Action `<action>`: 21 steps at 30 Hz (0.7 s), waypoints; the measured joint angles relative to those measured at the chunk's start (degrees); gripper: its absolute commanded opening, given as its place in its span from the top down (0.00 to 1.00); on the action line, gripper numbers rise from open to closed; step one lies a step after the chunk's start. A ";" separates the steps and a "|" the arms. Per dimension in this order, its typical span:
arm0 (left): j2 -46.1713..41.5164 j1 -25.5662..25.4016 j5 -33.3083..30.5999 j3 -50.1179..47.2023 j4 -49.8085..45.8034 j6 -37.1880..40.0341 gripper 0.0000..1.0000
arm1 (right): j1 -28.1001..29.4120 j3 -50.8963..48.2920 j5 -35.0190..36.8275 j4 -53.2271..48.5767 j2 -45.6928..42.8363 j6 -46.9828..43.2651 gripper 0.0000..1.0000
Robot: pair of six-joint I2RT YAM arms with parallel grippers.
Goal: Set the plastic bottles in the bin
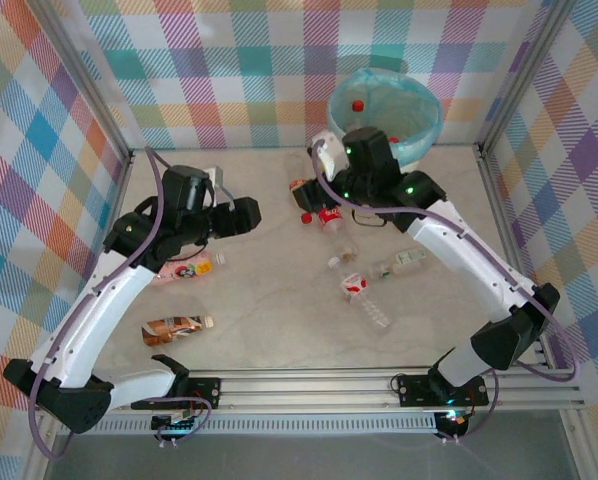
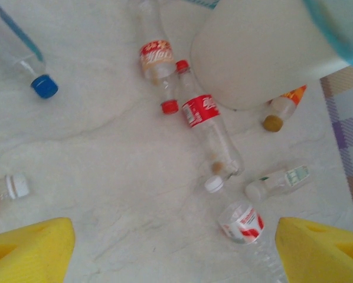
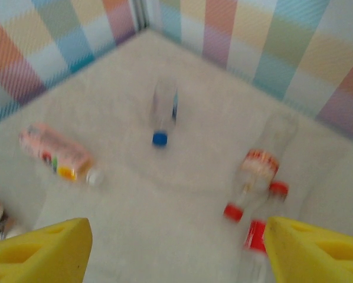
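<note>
The bin [image 1: 419, 128], white and lined with a teal bag, stands at the back right with a red-capped bottle [image 1: 357, 105] inside. My right gripper [image 1: 329, 157] hovers just left of the bin, open and empty [image 3: 176, 253]. Below it lie two red-labelled bottles [image 3: 256, 174] [image 3: 258, 236] and, farther off, a blue-capped clear bottle [image 3: 163, 112]. My left gripper [image 1: 243, 215] hangs over the left-centre, open with nothing between its fingers [image 2: 176, 253]. It looks down on a red-labelled bottle [image 2: 209, 127], a white-capped bottle [image 2: 241, 223] and the bin's wall [image 2: 253, 53].
More bottles lie scattered: a pink one [image 1: 194, 267] and a brown one [image 1: 176, 326] under the left arm, and several clear ones [image 1: 399, 263] [image 1: 364, 300] in the middle. An orange-topped bottle [image 2: 283, 109] lies against the bin. Checked walls close in three sides.
</note>
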 measured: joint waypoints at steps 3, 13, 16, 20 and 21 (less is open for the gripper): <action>-1.60 0.00 -0.13 -3.39 -1.03 -0.04 0.12 | 0.48 -6.45 -0.81 -2.25 -0.98 2.34 0.29; -3.10 -0.04 3.74 -15.76 -1.77 -2.32 0.12 | 0.52 -18.73 0.61 -9.86 1.38 7.65 0.35; -2.60 -0.04 5.07 -19.89 -0.70 -3.45 0.13 | 0.52 -19.04 1.79 -10.43 4.90 7.93 0.37; -2.03 -0.04 6.10 -25.05 2.03 -5.92 0.13 | 0.52 -19.23 2.78 -10.19 9.57 8.02 0.38; -1.99 -0.04 6.38 -25.88 2.47 -6.49 0.13 | 0.52 -19.23 3.06 -10.21 10.56 8.04 0.38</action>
